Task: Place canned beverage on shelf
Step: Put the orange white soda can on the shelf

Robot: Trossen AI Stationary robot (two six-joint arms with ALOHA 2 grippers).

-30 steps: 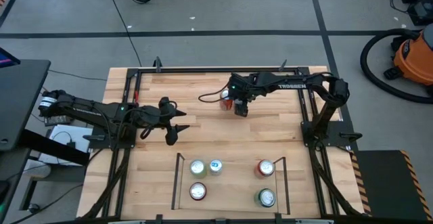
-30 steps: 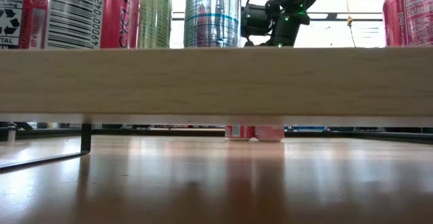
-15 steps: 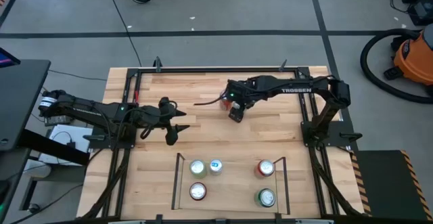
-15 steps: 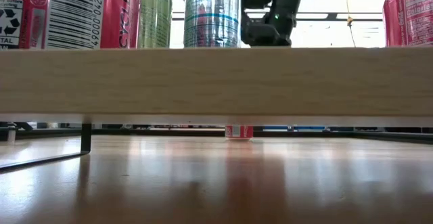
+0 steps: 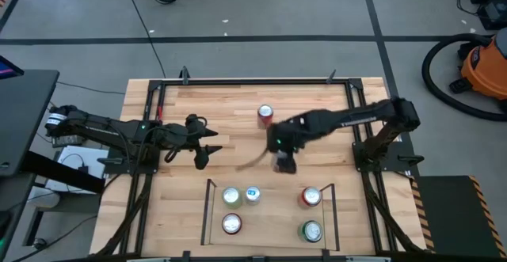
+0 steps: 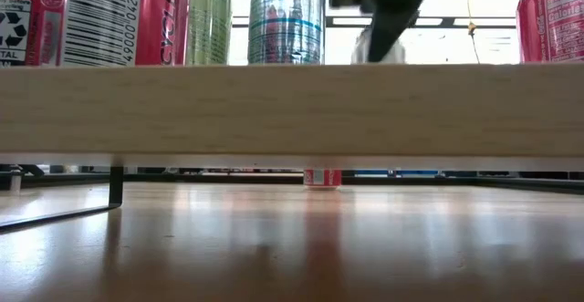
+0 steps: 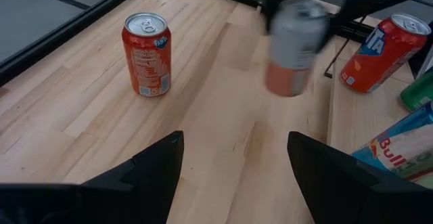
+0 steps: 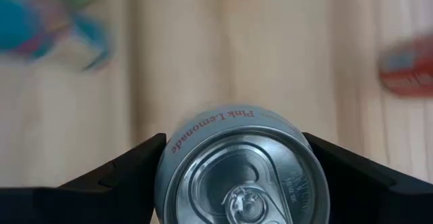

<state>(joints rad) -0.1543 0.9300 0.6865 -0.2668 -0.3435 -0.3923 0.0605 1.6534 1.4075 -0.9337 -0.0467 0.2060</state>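
Observation:
My right gripper (image 5: 283, 161) is shut on a silver and pink canned beverage (image 8: 242, 176), which hangs above the table just beyond the shelf's far rim. From the left wrist view the held can (image 7: 292, 48) is blurred and clear of the wood. The shelf (image 5: 209, 208), thin black rods around a light wood floor, sits at the near edge and holds several cans standing upright. An orange can (image 5: 265, 114) stands on its base on the table farther back. My left gripper (image 5: 202, 153) waits open at the table's left, holding nothing. My right gripper pinches the can's side wall just below its top rim (image 8: 169, 158) between its two fingers, one on each side. The fingers (image 8: 122, 176) come from above, slanting steeply down. The can hangs upright below them, lifted clear of the table.
On the shelf, three cans (image 5: 230, 196) stand at its left and two (image 5: 310, 196) at its right, with a gap between them. A larger black frame (image 5: 355, 127) borders the tabletop. In the low view the shelf's floor (image 6: 292, 110) crosses the middle, with the table top showing beneath it.
My right gripper has lifted the silver and pink can off the table from beside the orange can and carried it toward the near edge and the shelf, rising as it went. The orange can has stayed where it stood.

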